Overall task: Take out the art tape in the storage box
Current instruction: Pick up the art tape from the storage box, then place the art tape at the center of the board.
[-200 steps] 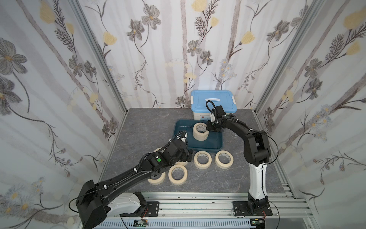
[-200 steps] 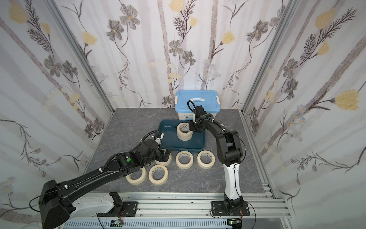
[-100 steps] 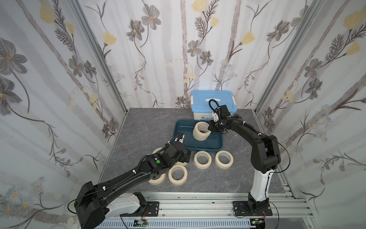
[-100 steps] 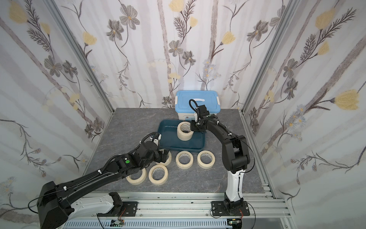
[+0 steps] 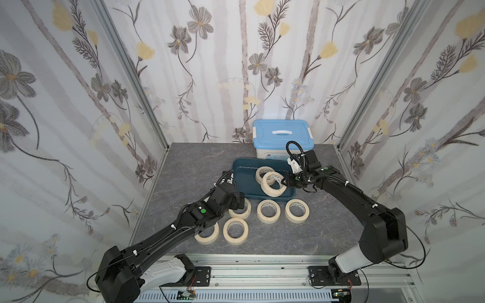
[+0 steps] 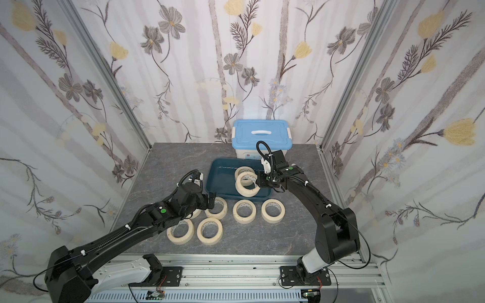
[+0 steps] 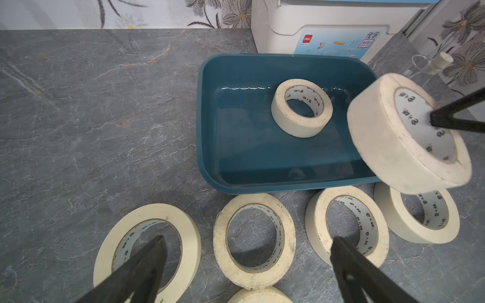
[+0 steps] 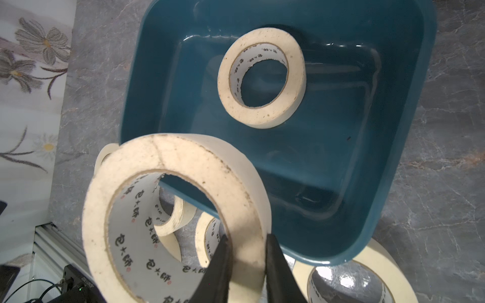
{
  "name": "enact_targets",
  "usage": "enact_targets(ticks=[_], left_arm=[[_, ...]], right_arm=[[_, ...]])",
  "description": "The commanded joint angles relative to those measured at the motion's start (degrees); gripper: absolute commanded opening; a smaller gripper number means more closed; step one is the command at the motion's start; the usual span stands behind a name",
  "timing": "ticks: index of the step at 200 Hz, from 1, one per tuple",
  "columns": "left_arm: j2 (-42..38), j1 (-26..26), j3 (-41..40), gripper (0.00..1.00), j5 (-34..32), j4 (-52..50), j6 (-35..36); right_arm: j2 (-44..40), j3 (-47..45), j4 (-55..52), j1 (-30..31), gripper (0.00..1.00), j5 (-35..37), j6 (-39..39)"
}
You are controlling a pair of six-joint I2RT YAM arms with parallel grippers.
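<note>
Two matte-black arms, white bases (image 5: 162,272).
Green dot (image 5: 200,209) on left arm (image 5: 162,236) and right arm (image 5: 354,199); black cable (image 5: 287,149) loops centre-right; left gripper (image 7: 249,239) has black wedge fingers (image 7: 136,270).

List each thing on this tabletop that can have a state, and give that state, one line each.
Shallow dark teal plastic tray: open-topped, one roll inside.
Cream masking-tape roll in the tray: lying flat.
Held cream tape roll: tilted, pinched by the right gripper, fingers shut.
Tape rolls outside the tray: lying flat.
Left gripper: fingers open, empty.
White bin with light-blue lid: lid on.
</note>
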Motion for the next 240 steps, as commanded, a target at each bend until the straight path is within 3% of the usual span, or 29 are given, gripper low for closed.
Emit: enact_targets(ticks=[1, 102, 161, 240], left_arm=[[-0.5, 0.9, -0.3, 1.0, 0.6, 0.9, -0.6], [-0.8, 2.7, -0.7, 1.0, -1.0, 7.0, 2.9], [-0.7, 2.8, 0.1, 1.0, -2.5, 7.1, 4.3], [0.2, 2.8, 0.3, 1.0, -2.6, 6.5, 3.9]], right_arm=[[-3.7, -2.8, -1.6, 0.4, 0.19, -3.2, -0.7], [-20.1, -16.3, -10.1, 7.0, 0.19, -3.8, -0.6], [-19.3, -21.0, -10.1, 16.3, 0.19, -3.8, 1.9], [-13.6, -21.2, -8.9, 19.5, 0.19, -1.1, -0.2]])
